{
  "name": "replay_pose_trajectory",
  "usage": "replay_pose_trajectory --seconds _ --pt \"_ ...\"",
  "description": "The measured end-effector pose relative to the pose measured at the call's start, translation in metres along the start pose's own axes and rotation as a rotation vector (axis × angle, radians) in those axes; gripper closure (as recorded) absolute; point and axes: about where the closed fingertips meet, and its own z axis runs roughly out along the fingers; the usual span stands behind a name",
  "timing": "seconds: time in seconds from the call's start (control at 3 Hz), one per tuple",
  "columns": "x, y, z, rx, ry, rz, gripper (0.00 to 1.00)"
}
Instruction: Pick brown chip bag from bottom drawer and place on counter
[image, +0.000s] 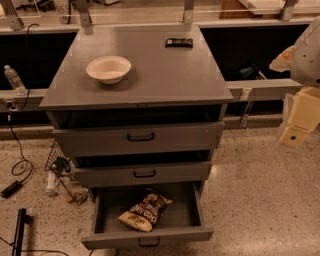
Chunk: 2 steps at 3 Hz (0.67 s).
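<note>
The brown chip bag (145, 212) lies flat in the open bottom drawer (187, 220), near its middle, tan-yellow end toward the front left. The bottom drawer is pulled out. The two upper drawers (140, 137) stand slightly ajar. The grey counter (165, 70) tops the cabinet. My gripper (293, 134) hangs at the right edge of the view, pale cream, well to the right of the cabinet and above the floor, far from the bag and holding nothing I can see.
A white bowl (108, 68) stands on the counter's left part and a small black bar-shaped object (179, 43) lies at its back right. Cables, a wire rack (59, 160) and clutter lie on the floor left of the cabinet. A water bottle (13, 79) stands on a ledge at far left.
</note>
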Motion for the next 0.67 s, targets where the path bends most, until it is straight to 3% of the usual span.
replay_pose_trajectory --seconds 0.33,0.67 --pt "0.000 0.000 0.000 0.000 0.000 0.000 0.00" --pt "-0.009 0.003 0.030 -0.017 -0.064 -0.032 0.00"
